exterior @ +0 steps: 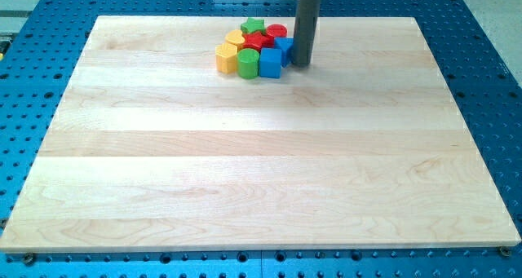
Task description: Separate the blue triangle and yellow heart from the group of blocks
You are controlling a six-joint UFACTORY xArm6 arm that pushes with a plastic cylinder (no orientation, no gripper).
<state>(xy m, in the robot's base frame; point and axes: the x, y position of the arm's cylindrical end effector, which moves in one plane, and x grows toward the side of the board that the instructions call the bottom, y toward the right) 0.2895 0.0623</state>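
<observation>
A tight group of blocks sits near the view's top centre of the wooden board (245, 164). The blue triangle (283, 46) is on the group's right side, partly hidden by my rod. Two yellow blocks are on the left side, one at the back (235, 39) and one at the front (226, 58). The one at the back is the heart. My tip (302, 63) rests on the board just right of the blue triangle, touching or almost touching it.
The group also holds a green star (254, 25), a red cylinder (276, 32), a red block (258, 41), a green cylinder (248, 63) and a blue cube (270, 63). A blue perforated table (49, 17) surrounds the board.
</observation>
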